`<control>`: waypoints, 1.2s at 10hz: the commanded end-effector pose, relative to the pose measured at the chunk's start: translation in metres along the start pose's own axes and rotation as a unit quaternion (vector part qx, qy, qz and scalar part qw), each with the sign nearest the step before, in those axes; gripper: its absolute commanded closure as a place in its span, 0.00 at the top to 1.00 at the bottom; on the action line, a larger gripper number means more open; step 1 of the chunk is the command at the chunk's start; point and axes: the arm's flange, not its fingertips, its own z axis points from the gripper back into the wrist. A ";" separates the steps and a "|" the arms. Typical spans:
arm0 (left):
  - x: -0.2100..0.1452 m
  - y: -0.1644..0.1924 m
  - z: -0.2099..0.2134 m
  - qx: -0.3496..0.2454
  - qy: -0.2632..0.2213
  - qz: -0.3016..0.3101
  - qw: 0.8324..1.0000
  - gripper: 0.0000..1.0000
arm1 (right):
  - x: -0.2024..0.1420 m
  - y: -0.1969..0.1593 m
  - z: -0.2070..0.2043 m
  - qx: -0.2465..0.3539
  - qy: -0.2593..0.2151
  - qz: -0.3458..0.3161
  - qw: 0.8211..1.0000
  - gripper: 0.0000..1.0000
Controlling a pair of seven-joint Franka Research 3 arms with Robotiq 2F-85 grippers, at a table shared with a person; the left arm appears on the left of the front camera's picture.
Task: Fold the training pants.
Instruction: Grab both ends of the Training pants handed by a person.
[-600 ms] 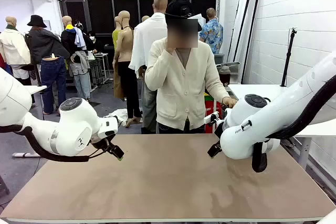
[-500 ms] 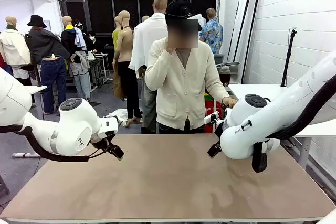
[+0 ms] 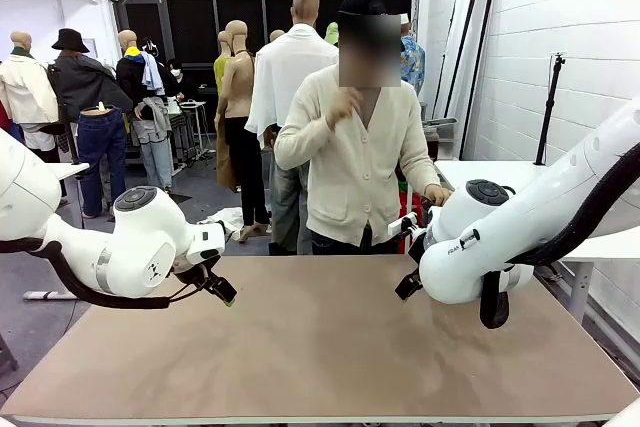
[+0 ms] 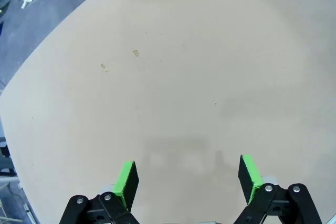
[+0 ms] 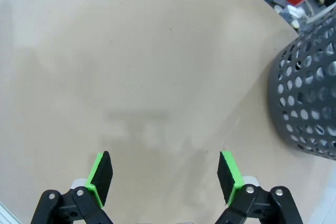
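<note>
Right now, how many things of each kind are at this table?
Grippers: 2, the left gripper and the right gripper, both open
Dark perforated basket: 1
Person in a cream cardigan: 1
Table: 1
Total: 5

both the left gripper (image 4: 186, 176) and right gripper (image 5: 165, 176) are black with bright green pads (image 4: 126, 181). under them the table (image 4: 184, 66) is plain tan, faintly blotched. beside the right gripper, a dark grey basket (image 5: 307, 103) patterned with round holes.
</note>
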 end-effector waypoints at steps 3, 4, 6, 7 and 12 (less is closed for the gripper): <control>0.000 0.001 0.000 0.000 0.000 0.001 1.000 1.00 | 0.000 0.000 0.000 0.000 0.000 0.000 1.000 1.00; 0.000 0.001 0.000 0.000 0.000 0.001 1.000 1.00 | 0.000 0.000 0.000 0.000 0.000 0.000 1.000 1.00; 0.000 0.001 0.000 0.000 0.000 0.001 1.000 1.00 | 0.000 0.000 0.000 0.000 0.000 0.000 1.000 1.00; 0.000 0.001 0.000 0.000 0.000 0.001 1.000 1.00 | 0.000 0.000 0.000 0.000 0.000 0.000 1.000 1.00; 0.003 0.002 0.011 0.004 0.003 -0.002 1.000 1.00 | 0.008 -0.003 0.010 0.010 0.005 -0.002 1.000 1.00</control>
